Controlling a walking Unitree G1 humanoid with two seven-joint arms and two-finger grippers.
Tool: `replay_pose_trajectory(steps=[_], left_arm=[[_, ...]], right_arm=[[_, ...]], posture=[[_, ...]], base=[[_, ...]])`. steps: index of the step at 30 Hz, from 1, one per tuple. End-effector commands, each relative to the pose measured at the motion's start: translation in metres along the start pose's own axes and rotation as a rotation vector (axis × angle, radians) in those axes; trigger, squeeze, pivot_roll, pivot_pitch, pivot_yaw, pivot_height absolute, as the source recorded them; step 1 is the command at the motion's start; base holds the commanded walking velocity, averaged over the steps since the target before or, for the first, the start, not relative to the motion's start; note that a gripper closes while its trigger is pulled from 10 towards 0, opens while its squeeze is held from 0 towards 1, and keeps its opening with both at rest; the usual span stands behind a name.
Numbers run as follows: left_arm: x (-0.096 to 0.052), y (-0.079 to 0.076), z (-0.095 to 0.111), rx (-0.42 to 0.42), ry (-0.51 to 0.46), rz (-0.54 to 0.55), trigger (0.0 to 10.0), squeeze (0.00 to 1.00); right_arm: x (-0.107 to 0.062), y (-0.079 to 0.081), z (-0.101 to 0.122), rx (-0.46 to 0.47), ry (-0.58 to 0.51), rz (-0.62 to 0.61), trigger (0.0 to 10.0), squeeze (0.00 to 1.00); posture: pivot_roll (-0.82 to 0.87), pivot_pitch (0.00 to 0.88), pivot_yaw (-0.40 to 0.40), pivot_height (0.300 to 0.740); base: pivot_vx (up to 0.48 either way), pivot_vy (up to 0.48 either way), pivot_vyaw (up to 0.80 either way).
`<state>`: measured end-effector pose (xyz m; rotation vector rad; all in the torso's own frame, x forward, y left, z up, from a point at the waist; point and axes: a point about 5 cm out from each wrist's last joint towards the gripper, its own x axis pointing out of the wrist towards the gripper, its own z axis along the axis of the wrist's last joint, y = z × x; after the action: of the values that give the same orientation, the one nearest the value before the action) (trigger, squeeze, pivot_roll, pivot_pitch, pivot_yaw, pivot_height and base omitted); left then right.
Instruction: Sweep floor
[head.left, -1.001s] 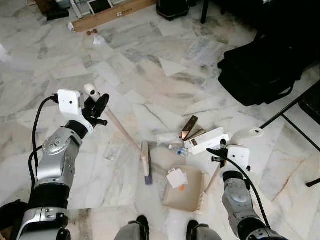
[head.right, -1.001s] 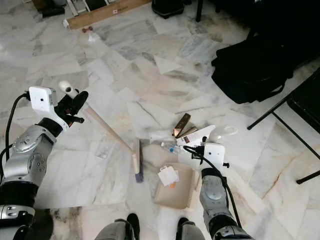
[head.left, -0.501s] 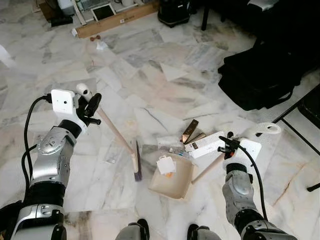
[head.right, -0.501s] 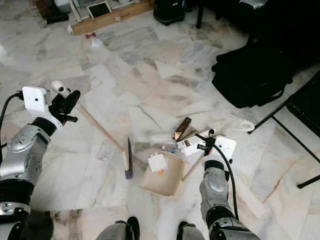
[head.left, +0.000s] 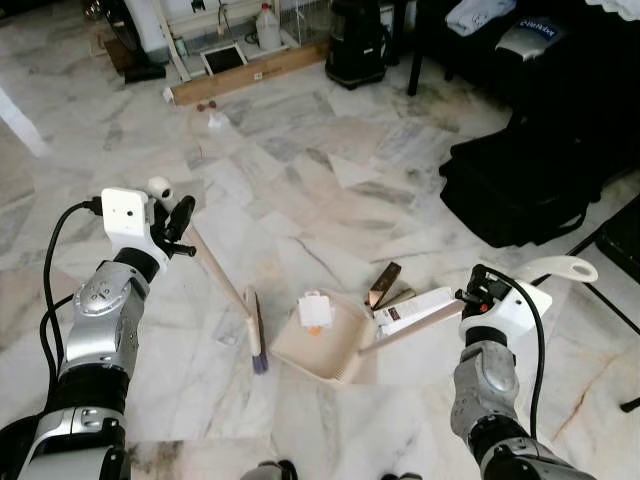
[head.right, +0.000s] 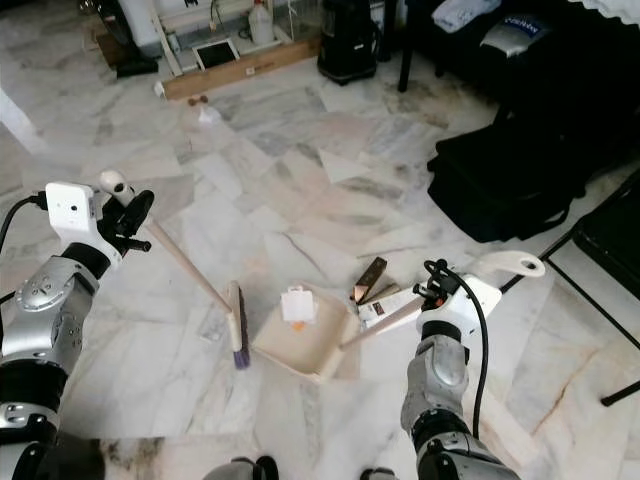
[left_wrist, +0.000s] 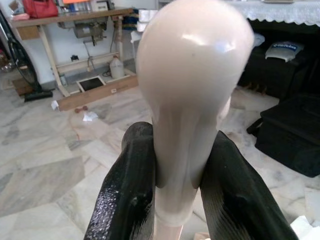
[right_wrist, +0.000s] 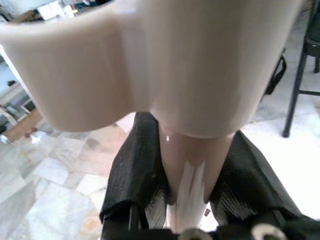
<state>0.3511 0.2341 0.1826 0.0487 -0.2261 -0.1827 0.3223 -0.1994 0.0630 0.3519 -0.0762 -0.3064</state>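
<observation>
Broom and dustpan, each gripped at the handle top, heads together on the marble floor.

The left gripper (head.left: 178, 222) is pinched on the rounded end of the broom (head.left: 222, 285), whose stick slopes down and away from it to the bristles resting on the floor (head.left: 300, 150). The right gripper (head.left: 474, 297) is clamped on the dustpan (head.left: 322, 345) handle near its looped end; the pan lies tilted just beside the bristles, a white scrap (head.left: 315, 309) on it. Boxes (head.left: 415, 310) lie near the handle; a black bag (head.left: 520, 180) sits well beyond.
</observation>
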Motion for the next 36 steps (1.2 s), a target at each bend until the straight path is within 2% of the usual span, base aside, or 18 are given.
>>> replay_pose_trajectory(steps=[1,7,12,20,22,27,36], left_arm=[[0.000,0.009,0.008,0.034,-0.041,0.025,10.0,0.00],[0.001,0.003,0.004,0.049,-0.032,0.014,10.0,0.00],[-0.006,-0.002,-0.007,0.118,0.008,-0.006,10.0,0.00],[-0.012,-0.007,-0.013,0.121,0.004,0.023,10.0,0.00],[-0.014,-0.009,-0.014,0.117,-0.001,0.034,10.0,0.00],[-0.022,-0.027,-0.024,0.096,0.016,-0.004,10.0,0.00],[-0.033,-0.030,-0.033,0.067,0.035,0.055,10.0,0.00]], right_arm=[[0.006,0.007,0.009,0.028,-0.039,0.016,10.0,0.00],[0.007,0.010,0.011,-0.008,-0.048,0.055,10.0,0.00],[0.007,0.012,0.013,-0.047,-0.060,0.083,10.0,0.00],[0.007,0.017,0.017,-0.174,-0.084,0.157,10.0,0.00],[0.007,0.017,0.017,-0.177,-0.089,0.164,10.0,0.00],[0.008,0.016,0.017,-0.126,-0.075,0.182,10.0,0.00],[0.007,0.018,0.017,-0.120,-0.075,0.183,10.0,0.00]], posture=[[0.11,0.065,0.085,0.740],[0.10,0.078,0.082,0.740],[0.09,0.090,0.075,0.740],[0.08,0.099,0.061,0.740],[0.08,0.098,0.060,0.740],[0.08,0.101,0.056,0.740],[0.07,0.103,0.064,0.740]], base=[[0.000,0.000,0.00],[0.000,0.000,0.00],[0.000,0.000,0.00],[0.000,0.000,0.00],[0.000,0.000,0.00],[0.000,0.000,0.00],[0.000,0.000,0.00]])
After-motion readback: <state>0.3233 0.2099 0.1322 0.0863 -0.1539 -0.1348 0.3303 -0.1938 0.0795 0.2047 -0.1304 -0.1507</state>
